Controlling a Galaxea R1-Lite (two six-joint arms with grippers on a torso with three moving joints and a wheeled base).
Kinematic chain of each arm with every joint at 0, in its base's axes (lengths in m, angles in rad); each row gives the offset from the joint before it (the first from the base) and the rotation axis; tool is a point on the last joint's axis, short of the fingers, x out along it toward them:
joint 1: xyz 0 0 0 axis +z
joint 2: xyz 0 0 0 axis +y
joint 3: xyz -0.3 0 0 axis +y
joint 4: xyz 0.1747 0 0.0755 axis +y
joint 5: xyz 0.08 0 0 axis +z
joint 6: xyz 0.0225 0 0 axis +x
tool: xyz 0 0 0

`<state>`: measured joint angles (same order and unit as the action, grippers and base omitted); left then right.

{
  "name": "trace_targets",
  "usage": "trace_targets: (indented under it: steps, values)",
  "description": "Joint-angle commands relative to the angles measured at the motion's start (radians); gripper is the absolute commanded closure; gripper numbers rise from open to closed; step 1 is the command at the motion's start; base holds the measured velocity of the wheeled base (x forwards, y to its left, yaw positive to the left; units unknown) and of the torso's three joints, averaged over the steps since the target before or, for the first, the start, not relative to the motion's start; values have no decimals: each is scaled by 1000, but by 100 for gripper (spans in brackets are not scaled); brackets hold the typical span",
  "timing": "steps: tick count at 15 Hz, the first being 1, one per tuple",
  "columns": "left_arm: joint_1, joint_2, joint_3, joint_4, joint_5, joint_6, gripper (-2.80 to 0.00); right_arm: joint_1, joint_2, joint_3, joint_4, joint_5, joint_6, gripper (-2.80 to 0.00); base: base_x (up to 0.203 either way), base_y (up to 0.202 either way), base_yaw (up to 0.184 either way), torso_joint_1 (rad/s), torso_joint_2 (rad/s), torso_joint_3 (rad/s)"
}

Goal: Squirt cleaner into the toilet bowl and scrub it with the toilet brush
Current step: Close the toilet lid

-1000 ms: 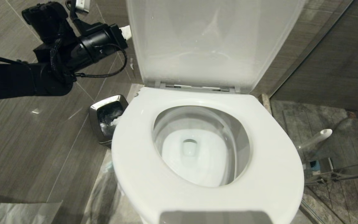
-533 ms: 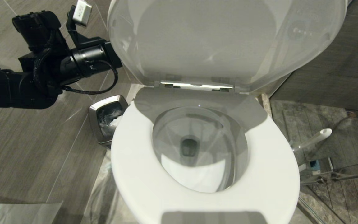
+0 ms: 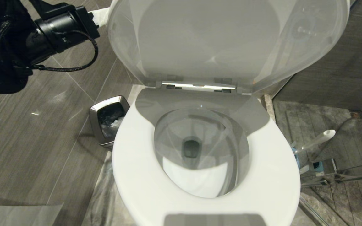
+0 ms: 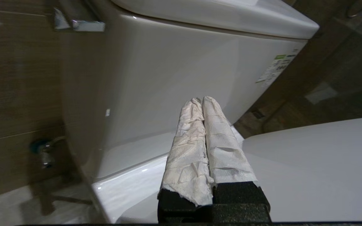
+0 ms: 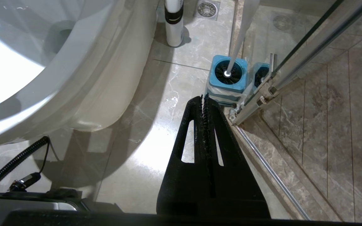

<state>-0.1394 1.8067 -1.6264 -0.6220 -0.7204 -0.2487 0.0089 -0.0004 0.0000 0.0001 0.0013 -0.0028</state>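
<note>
**Toilet bowl open, brush not yet taken**

The toilet bowl (image 3: pixel 200 150) fills the middle of the head view, with its lid (image 3: pixel 225 40) standing up and the seat (image 3: pixel 143 175) down. The water inside looks plain; no cleaner can be seen in it. The brush (image 3: pixel 317 140) stands in its blue-topped holder (image 5: pixel 228 73) on the floor at the right side of the bowl, close to the glass door rail (image 5: pixel 297 56).

I judge that the task is at its beginning: nothing is squirted and nothing is scrubbed. No cleaner bottle is certain in these views; a white tube with a black band (image 5: pixel 173 22) stands on the floor behind the holder, but I cannot tell what it is.

The left gripper (image 4: pixel 201 103) is up beside the tank (image 4: pixel 174 72), near the lid's edge. Its paper-wrapped fingers (image 4: pixel 187 147) are pressed together and hold nothing. The right gripper (image 5: pixel 203 100) hangs low over the floor, just before the holder, its fingers also closed and empty.

The next move calls for one gripper to open and take the brush handle or the cleaner.
</note>
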Motion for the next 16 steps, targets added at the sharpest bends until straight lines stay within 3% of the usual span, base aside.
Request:
trace_targets:
  steps: [1,4,6,8,9,10,12,16]
  values:
    - [53,-70,14,27,55,10,0,0,0,2,0,0,0,0,0,0,0,0,0,0]
    - [104,-173,-4,196,165,14,0,0,0,2,1,0,0,0,0,0,0,0,0,0]
    - [135,-237,-57,491,186,18,0,0,0,2,0,0,0,0,0,0,0,0,0,0]
    - [164,-255,-234,764,201,58,0,0,0,2,0,0,0,0,0,0,0,0,0,0]
    - [171,-260,-307,901,216,105,0,0,0,2,0,0,0,0,0,0,0,0,0,0]
    - [170,-269,-346,985,241,196,0,0,0,2,0,0,0,0,0,0,0,0,0,0]
    - [126,-285,-341,1049,271,329,0,0,0,2,0,0,0,0,0,0,0,0,0,0]
    - [118,-341,-311,1186,277,554,0,0,0,2,0,0,0,0,0,0,0,0,0,0]
